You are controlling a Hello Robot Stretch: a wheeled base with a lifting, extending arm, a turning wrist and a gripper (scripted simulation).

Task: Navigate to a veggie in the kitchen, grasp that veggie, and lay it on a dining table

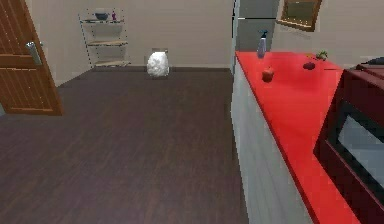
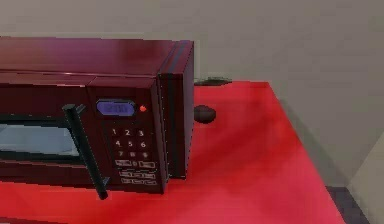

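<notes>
A red countertop (image 1: 290,110) runs along the forward view's right. Several small things stand on its far part: a small reddish-brown blob (image 1: 267,74), a dark small thing (image 1: 309,66), a small green leafy thing (image 1: 322,55) and a blue bottle (image 1: 262,45). I cannot tell which of them is a veggie. In the arm side view a low dark lump (image 2: 205,113) lies on the red countertop (image 2: 250,160) just behind the microwave's corner.
A dark red microwave (image 2: 90,110) (image 1: 355,130) stands on the counter. A grey fridge (image 1: 255,22) rises at the counter's far end. On the dark wood floor (image 1: 130,140) there is free room. At the far wall are a white sack (image 1: 157,64) and a wire shelf (image 1: 103,40). A wooden door (image 1: 20,60) is at left.
</notes>
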